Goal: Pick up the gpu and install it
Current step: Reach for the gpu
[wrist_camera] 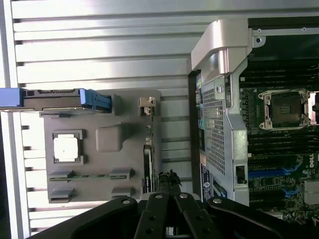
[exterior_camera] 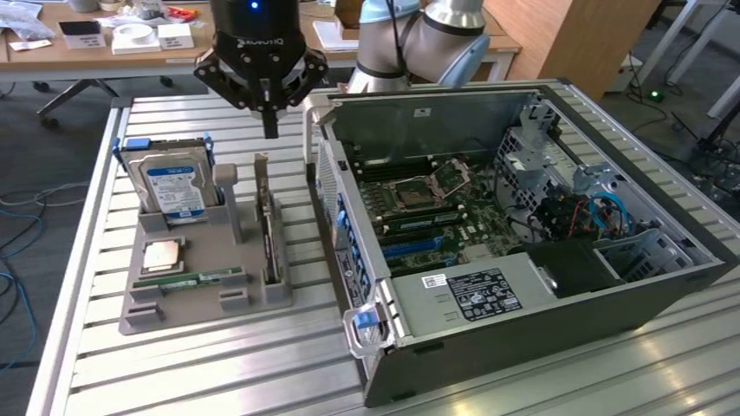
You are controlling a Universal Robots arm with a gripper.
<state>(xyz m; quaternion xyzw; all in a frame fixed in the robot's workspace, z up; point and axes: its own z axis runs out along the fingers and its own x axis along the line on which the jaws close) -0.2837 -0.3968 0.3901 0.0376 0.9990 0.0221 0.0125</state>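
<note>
Slatted metal table [exterior_camera: 197, 364] in a lab, desks and cables behind it. A grey parts tray [exterior_camera: 185, 316] sits on it, and at the tray's three o'clock in the exterior view lies an open computer case [exterior_camera: 543, 303]. The case is on its side with the panel off, apparently so that the motherboard [exterior_camera: 428, 208] and its slots face up for access from above.

The gpu [exterior_camera: 269, 230] stands on its long edge in a narrow slot along the tray's three o'clock side, with its silvery bracket toward twelve o'clock. That pose seems meant to offer its upper edge to a pinch. The hard drive [exterior_camera: 173, 186] stands at the tray's eleven o'clock, with the processor [exterior_camera: 162, 254] lying flat and the green memory stick [exterior_camera: 191, 279] standing on its long edge toward seven o'clock.

The gripper [exterior_camera: 270, 130] hangs above the card's bracket end, its fingertips pressed together and holding nothing. In the wrist view the gripper [wrist_camera: 168, 177] points down just beside the gpu [wrist_camera: 147, 164]. The card is not yet lifted from its slot.
</note>
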